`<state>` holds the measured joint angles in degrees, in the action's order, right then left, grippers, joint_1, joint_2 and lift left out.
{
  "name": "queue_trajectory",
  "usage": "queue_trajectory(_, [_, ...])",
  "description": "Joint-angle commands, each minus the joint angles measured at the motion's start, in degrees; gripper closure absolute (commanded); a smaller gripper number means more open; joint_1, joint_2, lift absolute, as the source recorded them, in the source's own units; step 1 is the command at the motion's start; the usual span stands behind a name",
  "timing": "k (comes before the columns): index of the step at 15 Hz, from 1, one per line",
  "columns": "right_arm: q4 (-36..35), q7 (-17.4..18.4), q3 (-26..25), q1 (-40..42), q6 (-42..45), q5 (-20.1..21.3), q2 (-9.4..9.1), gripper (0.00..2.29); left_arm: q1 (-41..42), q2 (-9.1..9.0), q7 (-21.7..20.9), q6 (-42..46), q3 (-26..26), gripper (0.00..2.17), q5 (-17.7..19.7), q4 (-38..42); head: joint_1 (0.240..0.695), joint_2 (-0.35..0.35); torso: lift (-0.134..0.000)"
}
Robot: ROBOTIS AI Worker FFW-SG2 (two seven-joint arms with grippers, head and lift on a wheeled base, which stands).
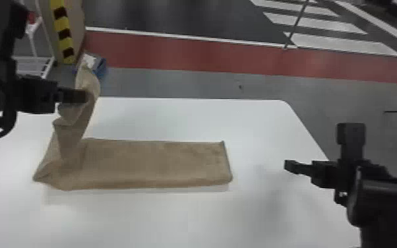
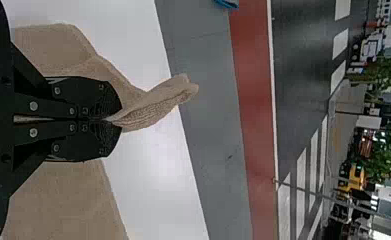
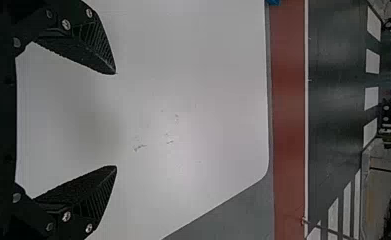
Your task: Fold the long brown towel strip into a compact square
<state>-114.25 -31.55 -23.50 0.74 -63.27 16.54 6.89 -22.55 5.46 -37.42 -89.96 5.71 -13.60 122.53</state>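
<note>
White tabletop; brown towel partly raised, between left pincer's fingertips.

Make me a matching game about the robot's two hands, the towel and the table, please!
Things:
1. left hand
2. towel
3. right hand
4. table

Colour or state:
A. white, with a rounded corner
B. shut on a raised part of the cloth
C. brown, partly lifted and partly lying flat
D. open, holding nothing

Right pairs: 1-B, 2-C, 3-D, 4-A
</note>
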Motion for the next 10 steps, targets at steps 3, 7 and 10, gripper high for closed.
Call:
queue_trajectory(3, [0.0,0.0,-1.5,0.5,0.0,-1.4,0.58,0.23,0.9,-4.40,0.0,-0.1,6.5,2.14,-3.5,0.0,0.695,-0.336,-0.128])
queue_trajectory(7, [0.0,0.0,-1.6,0.2,0.0,-1.5,1.02,0.23,2.7,-4.40,-0.3,-0.1,9.6,2.14,-5.1,0.1,0.695,-0.350,-0.128])
queue_trajectory(10, [0.0,0.0,-1.5,0.0,-0.2,-1.5,0.93,0.23,4.3,-4.76,0.2,-0.1,12.0,2.06,-5.1,0.1,0.695,-0.350,-0.128])
